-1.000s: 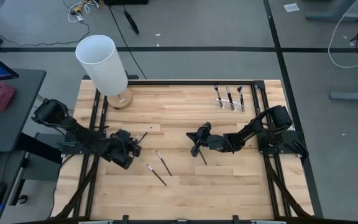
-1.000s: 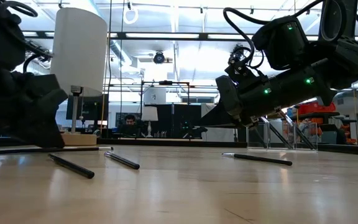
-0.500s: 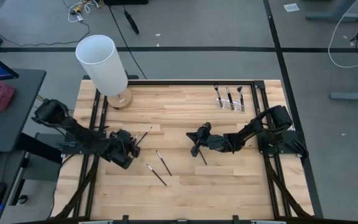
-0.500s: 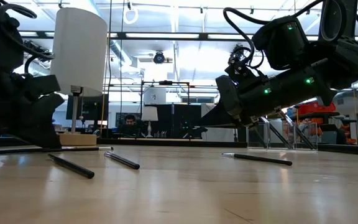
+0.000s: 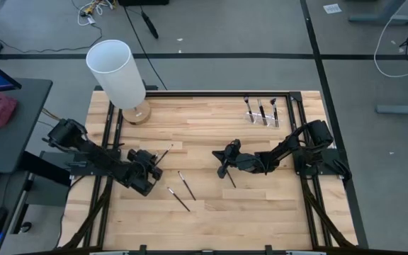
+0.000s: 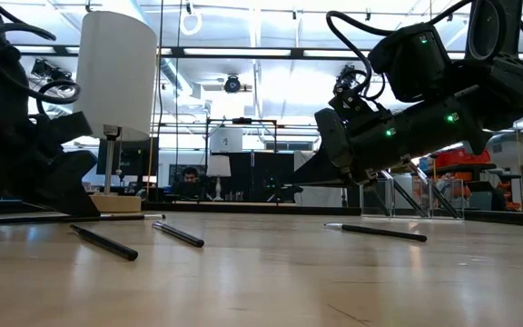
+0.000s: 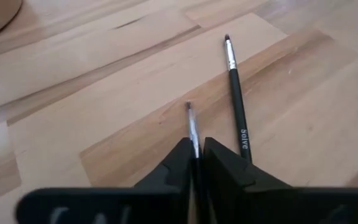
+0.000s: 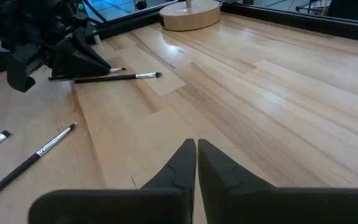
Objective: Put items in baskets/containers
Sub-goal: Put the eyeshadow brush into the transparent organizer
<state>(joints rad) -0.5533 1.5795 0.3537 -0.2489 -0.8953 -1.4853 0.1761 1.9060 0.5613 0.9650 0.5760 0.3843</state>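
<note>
Brushes (image 5: pixel 185 185) lie scattered at centre of the table (image 5: pixel 261 212); left gripper (image 7: pixel 197 163) pinches one brush (image 7: pixel 193 130), while right gripper (image 8: pixel 196 163) hovers clenched, empty.

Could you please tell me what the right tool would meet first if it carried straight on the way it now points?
Probably bare table: the right tool aims across open wood toward the lamp's wooden base, with no brush in that line. Depth is hard to judge.

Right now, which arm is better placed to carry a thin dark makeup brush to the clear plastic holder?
Left. The left gripper is pinched on a thin dark-handled brush; the right gripper hangs shut and empty, though nearer the clear plastic holder.
</note>
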